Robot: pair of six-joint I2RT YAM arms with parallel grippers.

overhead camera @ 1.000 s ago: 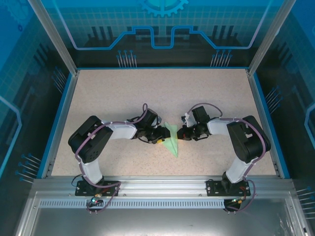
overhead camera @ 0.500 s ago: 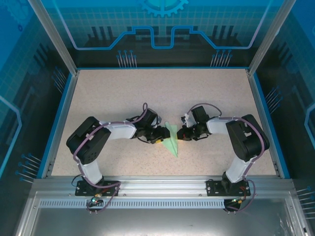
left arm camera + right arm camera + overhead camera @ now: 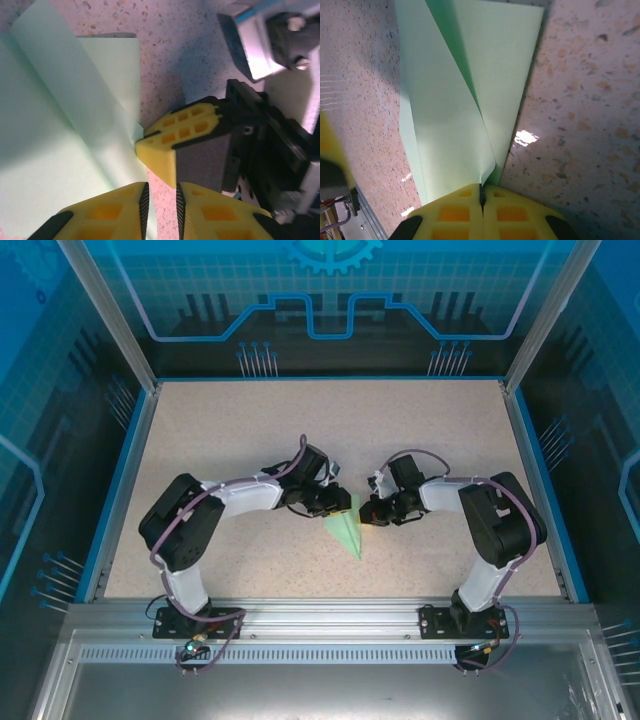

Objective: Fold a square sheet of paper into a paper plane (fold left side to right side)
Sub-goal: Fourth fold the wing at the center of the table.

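Observation:
The paper plane [image 3: 346, 533] is pale mint-green paper folded to a narrow dart, its point toward the near edge. It lies on the table between my two grippers. My left gripper [image 3: 342, 506] hovers over its far end. In the left wrist view the left gripper [image 3: 161, 187] has its jaws a little apart, with bare table between them and the paper [image 3: 60, 125] just left of them. My right gripper [image 3: 482, 189] is shut on a raised edge of the paper [image 3: 450, 110]. The right gripper [image 3: 367, 511] sits at the plane's right side, and one of its fingertips [image 3: 157, 152] touches the fold.
The speckled beige table [image 3: 230, 430] is ringed by a blue rim [image 3: 128, 470] and dark, blue-patterned walls. An aluminium rail [image 3: 320, 615] with both arm bases runs along the near edge. Open tabletop lies to the far side and to both sides of the arms.
My left gripper has swung away from me and to the right, over the paper's far end, and its jaws have narrowed. The right gripper has kept its hold and place.

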